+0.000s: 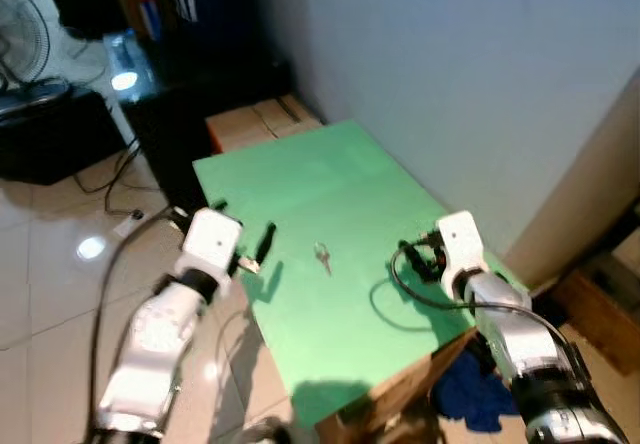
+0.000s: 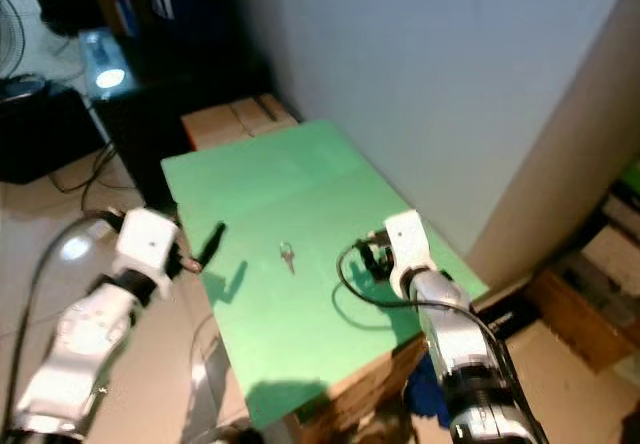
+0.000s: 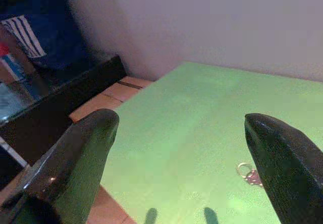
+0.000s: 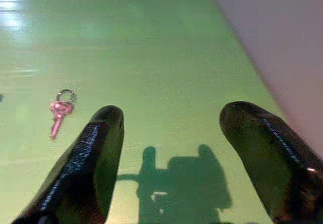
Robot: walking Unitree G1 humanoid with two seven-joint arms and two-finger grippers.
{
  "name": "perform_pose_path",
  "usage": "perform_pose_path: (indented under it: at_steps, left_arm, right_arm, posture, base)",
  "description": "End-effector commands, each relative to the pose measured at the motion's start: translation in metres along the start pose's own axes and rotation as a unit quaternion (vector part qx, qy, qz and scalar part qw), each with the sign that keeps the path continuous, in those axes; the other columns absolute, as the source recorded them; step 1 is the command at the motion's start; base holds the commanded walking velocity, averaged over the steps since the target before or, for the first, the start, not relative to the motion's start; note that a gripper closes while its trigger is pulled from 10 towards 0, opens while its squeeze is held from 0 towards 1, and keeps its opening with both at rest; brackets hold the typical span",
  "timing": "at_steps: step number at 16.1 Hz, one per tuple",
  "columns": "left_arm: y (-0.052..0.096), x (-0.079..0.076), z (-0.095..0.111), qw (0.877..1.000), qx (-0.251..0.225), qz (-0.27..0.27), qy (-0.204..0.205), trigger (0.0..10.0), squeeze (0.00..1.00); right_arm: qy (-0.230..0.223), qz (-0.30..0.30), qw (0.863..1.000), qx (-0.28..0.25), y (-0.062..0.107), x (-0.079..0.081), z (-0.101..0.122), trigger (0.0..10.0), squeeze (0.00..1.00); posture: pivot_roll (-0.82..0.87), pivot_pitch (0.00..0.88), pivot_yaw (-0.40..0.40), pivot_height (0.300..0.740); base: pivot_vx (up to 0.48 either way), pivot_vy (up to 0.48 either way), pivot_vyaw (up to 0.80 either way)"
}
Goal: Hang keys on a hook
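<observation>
Keys (image 1: pixel 322 256) flat mid green surface (image 1: pixel 300 184), small, light, stiff metal on a ring; likely slippery, best pinched at the ring. Left claw (image 1: pixel 262 244) at nine o'clock of them, right claw (image 1: pixel 415 254) at three, both spread wide, holding nothing. No hook made out anywhere; just one key on the ring.

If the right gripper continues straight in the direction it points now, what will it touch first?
Probably the green tabletop itself: the open right gripper angles down over bare surface. The key lies off to one side of that line, and the wall to the other. Depth is uncertain.
</observation>
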State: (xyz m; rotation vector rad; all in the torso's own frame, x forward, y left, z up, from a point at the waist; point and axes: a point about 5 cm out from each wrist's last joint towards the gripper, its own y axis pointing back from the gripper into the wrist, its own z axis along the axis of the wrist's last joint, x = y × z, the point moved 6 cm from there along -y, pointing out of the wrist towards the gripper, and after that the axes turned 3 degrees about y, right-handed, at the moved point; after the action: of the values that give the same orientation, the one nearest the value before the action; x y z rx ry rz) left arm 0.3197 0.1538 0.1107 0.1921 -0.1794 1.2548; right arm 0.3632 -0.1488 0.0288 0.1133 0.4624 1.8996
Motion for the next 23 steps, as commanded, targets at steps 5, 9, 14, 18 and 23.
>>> perform_pose_path:
  at_steps: [5, 9, 14, 18, 23]
  left_arm:
    - [0.037, 0.035, 0.030, 0.999, 0.000, 0.006, -0.047, 10.0, 0.00]
    - [0.063, 0.050, 0.055, 0.998, -0.008, 0.012, -0.063, 10.0, 0.00]
    - [0.093, 0.019, 0.064, 0.990, 0.041, -0.125, -0.053, 10.0, 0.00]
    - [0.106, 0.016, 0.071, 0.985, 0.062, -0.149, -0.068, 10.0, 0.00]
    - [0.123, 0.007, 0.071, 0.983, 0.084, -0.144, -0.069, 10.0, 0.00]
  right_arm:
    - [0.029, 0.030, 0.999, -0.033, -0.032, 0.001, 0.040, 10.0, 1.00]
    - [0.015, 0.046, 0.996, -0.078, -0.041, 0.005, 0.076, 10.0, 1.00]
    - [0.065, 0.079, 0.994, -0.026, -0.053, 0.026, 0.087, 10.0, 1.00]
    - [0.077, 0.067, 0.995, -0.016, -0.056, 0.026, 0.090, 10.0, 0.00]
    - [0.084, 0.064, 0.993, -0.051, -0.058, 0.031, 0.110, 10.0, 0.00]
  posture:
    - [0.23, 0.242, 0.092, 0.740]
    - [0.31, 0.289, 0.094, 0.740]
    - [0.37, 0.360, 0.085, 0.740]
    - [0.41, 0.406, 0.090, 0.740]
    - [0.43, 0.429, 0.090, 0.740]
  base:
    - [0.000, 0.000, 0.00]
    - [0.000, 0.000, 0.00]
    - [0.000, 0.000, 0.00]
    - [0.000, 0.000, 0.00]
    - [0.000, 0.000, 0.00]
